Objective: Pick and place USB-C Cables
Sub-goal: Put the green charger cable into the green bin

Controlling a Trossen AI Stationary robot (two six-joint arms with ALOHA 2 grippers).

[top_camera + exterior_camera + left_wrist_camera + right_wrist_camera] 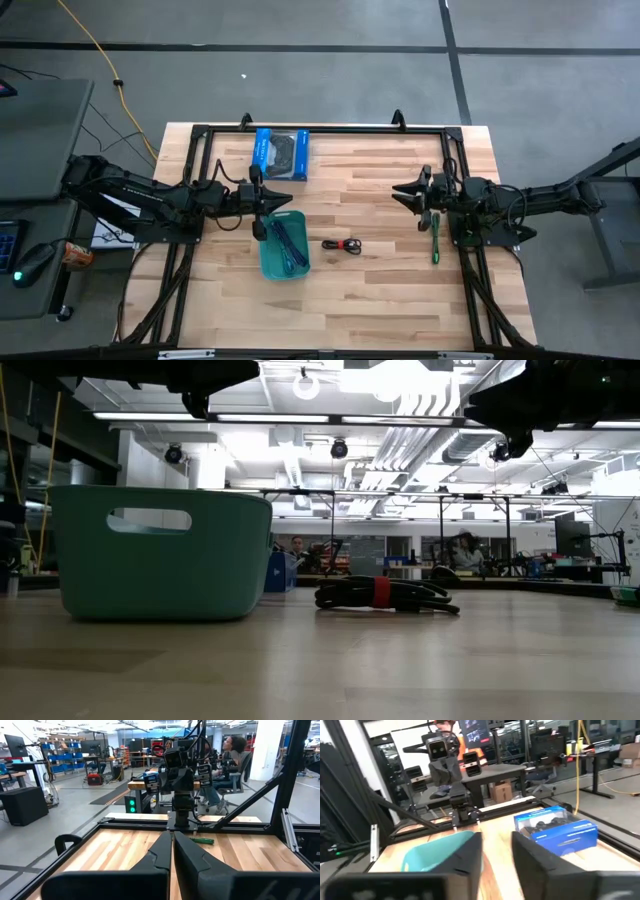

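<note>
The cables are spread out. A black cable [342, 245] with a red tie lies on the counter [380, 300] just right of the teal bin [283, 262]. Blue ones [287, 245] lie inside the bin. A green cable [435, 240] lies far right of the bin, under the right hand [411, 193], which is partly open. The left hand [285, 200], above the bin, is clenched and empty.

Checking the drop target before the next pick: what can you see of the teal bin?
The teal bin is a small rectangular tub, plastic by its look, with rounded corners and an oval handle slot in the end wall seen from table height. It stands upright and open-topped on the wooden table, left of centre, below the blue box. A blue cable lies inside. The left pincer hangs well above its upper edge, not touching it.
</note>
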